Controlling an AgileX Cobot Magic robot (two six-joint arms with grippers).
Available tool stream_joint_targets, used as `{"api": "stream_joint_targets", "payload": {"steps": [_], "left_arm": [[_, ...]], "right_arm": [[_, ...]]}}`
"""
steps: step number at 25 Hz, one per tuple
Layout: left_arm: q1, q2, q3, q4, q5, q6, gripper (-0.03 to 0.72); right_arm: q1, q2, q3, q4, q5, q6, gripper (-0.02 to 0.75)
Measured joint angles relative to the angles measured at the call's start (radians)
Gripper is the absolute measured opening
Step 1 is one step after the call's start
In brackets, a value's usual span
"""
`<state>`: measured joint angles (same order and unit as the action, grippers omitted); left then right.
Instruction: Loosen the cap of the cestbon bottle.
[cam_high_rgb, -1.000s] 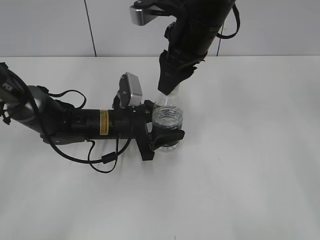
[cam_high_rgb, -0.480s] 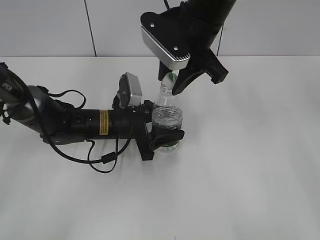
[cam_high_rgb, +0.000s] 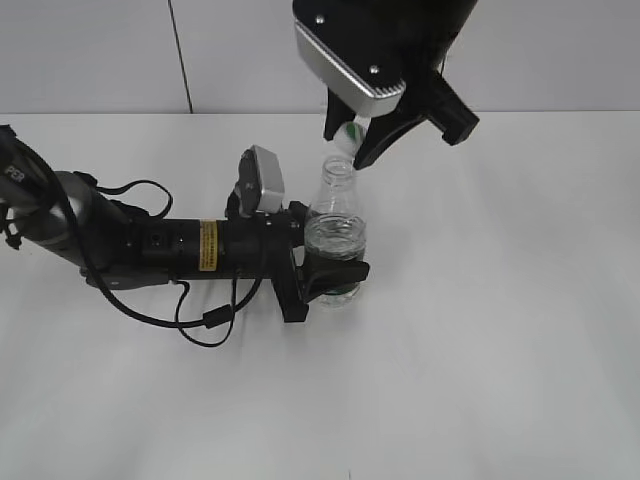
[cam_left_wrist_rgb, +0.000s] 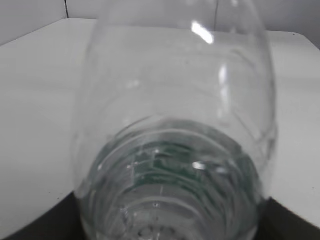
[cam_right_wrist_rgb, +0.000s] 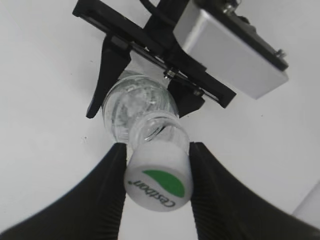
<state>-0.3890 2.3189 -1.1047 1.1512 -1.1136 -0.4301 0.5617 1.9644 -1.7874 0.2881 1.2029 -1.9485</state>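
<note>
The cestbon bottle (cam_high_rgb: 336, 215) stands upright on the white table, clear with a dark green label low down. My left gripper (cam_high_rgb: 330, 274) is shut around its lower body; in the left wrist view the bottle (cam_left_wrist_rgb: 175, 125) fills the frame. My right gripper (cam_high_rgb: 350, 135) is shut on the white cap (cam_high_rgb: 344, 134), held a little above the bottle's open neck and apart from it. In the right wrist view the cap (cam_right_wrist_rgb: 159, 176), with its green logo, sits between my right gripper's black fingers (cam_right_wrist_rgb: 157, 152), with the bottle (cam_right_wrist_rgb: 131, 107) below.
The left arm (cam_high_rgb: 150, 245) lies across the white table (cam_high_rgb: 500, 330) from the left, with a loose black cable (cam_high_rgb: 205, 322) beside it. A grey wall (cam_high_rgb: 90, 55) stands behind the table's far edge.
My right gripper has turned and risen with the cap. The cap has come off the neck, and the bottle's mouth now shows open. The left arm and bottle have not moved.
</note>
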Motion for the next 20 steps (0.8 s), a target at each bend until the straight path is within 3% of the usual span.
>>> {"api": "stream_joint_targets", "payload": {"steps": [8,16,20], "left_arm": [[0.0,0.0,0.0,0.0,0.001,-0.002,0.406],[0.0,0.0,0.0,0.0,0.001,-0.002,0.406],[0.0,0.0,0.0,0.0,0.001,-0.002,0.406]], "right_arm": [[0.0,-0.068,0.0,0.002,0.007,0.078,0.291],[-0.012,-0.074,0.0,-0.185,0.009,0.657,0.291],[-0.089,-0.074,0.0,-0.194,0.01,0.891,0.291]]}}
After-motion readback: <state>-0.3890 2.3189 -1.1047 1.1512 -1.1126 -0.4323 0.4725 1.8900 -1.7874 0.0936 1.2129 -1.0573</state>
